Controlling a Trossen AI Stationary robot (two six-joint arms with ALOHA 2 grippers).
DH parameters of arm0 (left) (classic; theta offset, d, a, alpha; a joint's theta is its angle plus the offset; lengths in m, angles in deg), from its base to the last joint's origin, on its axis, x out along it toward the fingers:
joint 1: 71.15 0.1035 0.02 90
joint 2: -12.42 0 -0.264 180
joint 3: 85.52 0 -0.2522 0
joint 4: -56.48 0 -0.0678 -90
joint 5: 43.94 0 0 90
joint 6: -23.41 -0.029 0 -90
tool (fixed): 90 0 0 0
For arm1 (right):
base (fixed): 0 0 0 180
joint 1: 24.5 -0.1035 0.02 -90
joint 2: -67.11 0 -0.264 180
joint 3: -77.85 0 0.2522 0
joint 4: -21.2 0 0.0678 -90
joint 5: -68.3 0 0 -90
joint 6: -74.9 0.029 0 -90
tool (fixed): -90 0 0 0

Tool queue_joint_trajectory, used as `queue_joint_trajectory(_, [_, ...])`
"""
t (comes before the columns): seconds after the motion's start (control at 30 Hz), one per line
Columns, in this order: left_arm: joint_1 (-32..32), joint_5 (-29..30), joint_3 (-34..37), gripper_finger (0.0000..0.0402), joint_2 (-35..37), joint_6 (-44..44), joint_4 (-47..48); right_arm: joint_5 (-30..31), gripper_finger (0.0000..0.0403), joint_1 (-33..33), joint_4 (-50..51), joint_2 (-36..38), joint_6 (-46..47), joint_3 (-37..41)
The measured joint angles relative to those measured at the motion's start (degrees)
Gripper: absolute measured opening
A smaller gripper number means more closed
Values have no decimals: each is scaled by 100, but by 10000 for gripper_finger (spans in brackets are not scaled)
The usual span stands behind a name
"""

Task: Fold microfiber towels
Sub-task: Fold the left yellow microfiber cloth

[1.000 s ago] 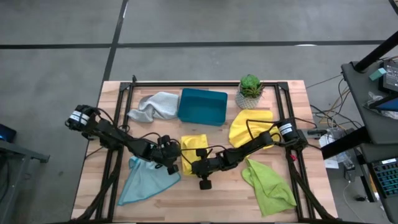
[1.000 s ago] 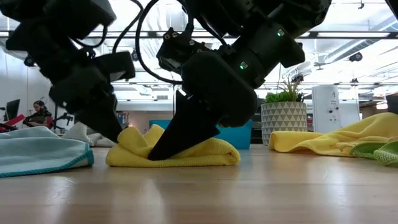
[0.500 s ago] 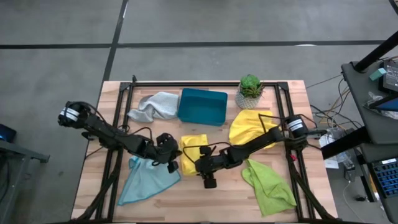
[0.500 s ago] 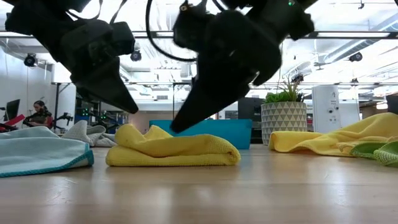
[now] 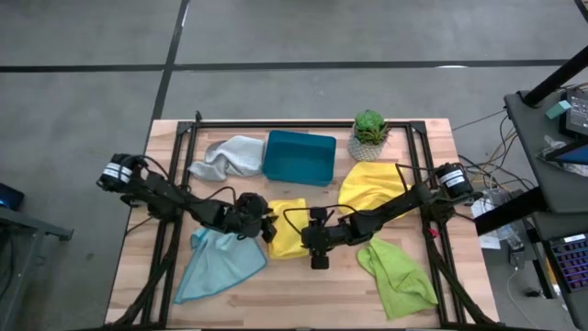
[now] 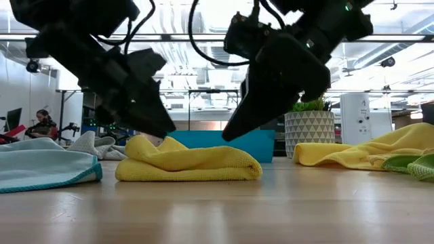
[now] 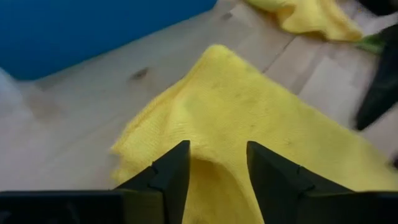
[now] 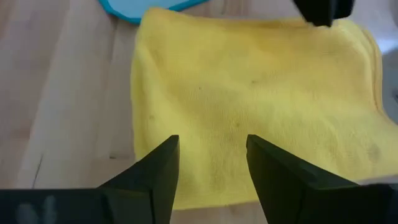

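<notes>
Folded yellow towel point(image 5: 289, 227) lying mid desk point(image 5: 423, 294) below teal tray point(image 5: 299, 157), left claw point(image 5: 266, 226) parted at its left edge, right claw point(image 5: 307, 236) parted at its right edge, both empty

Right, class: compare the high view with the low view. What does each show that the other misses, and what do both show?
Only the high view shows the lime green towel spread out whole and the full outline of the teal tray. Only the low view shows the room's ceiling lights and a seated person behind the table. Both show the folded yellow towel at the table's centre, the left gripper and right gripper with open jaws beside it, and the potted plant.
</notes>
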Motion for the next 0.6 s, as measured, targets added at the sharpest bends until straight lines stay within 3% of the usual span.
queue_joint_trajectory(0.23, [67,-41,17,146,-135,445,-327,-2,175,-2,-605,177,116,392])
queue_joint_trajectory(0.6, [180,13,-112,136,-728,740,-342,3,174,-4,-571,201,320,448])
